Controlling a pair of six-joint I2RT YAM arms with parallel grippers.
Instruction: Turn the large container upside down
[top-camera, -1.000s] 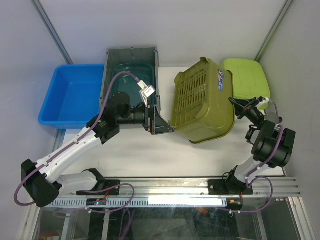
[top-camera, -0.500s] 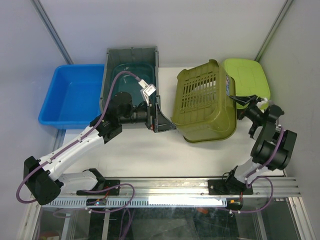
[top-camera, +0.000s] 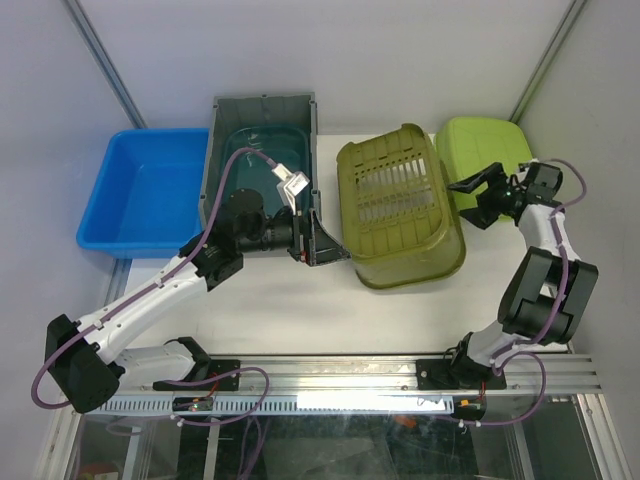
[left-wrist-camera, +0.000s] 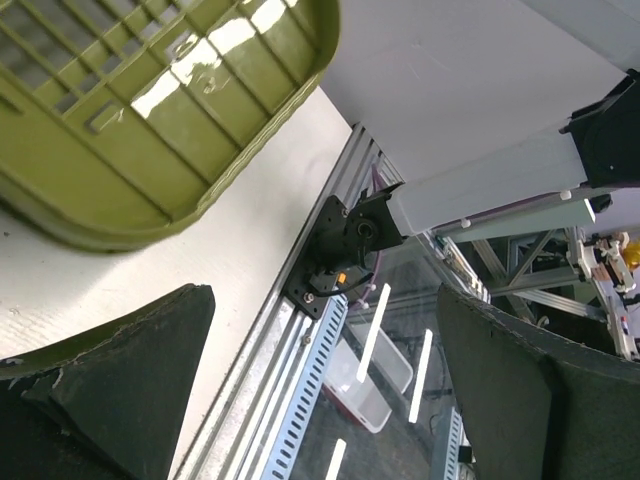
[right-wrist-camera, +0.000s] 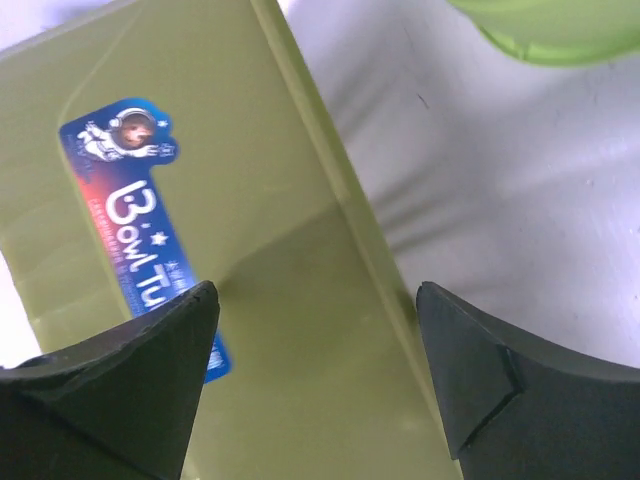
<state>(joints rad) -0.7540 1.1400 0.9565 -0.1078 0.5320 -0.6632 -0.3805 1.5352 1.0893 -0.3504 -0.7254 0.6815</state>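
The basket (top-camera: 400, 215) lies in the middle of the worktop (top-camera: 300, 300), between the gray bin (top-camera: 265, 108) and the green lid (top-camera: 490, 150). Its bottom with the slots faces up and its open side faces down. But it still tilts, so I think the flip is not quite done.

My right jaws are open and hold nothing. They hang just beside the basket's right wall, above the edge of the lid. From my right wrist I see that wall close up, with its blue sticker (right-wrist-camera: 140, 215). My left jaws are wide open too and hold nothing. They sit on the other side, by the corner of the bin, near the basket but not touching it.

What is left, I think, is to get the basket down flat. I should take hold of the basket again with my right jaws and ease it down with care (a finger under the rim could tip the basket up). I should go slow, so I do not bump the lid or push the basket toward the bin. My left jaws need do nothing but wait. If the basket slid left, they could stop it. Then I should look from above to check that the rim rests flat all round. The far side is hard to see from here.
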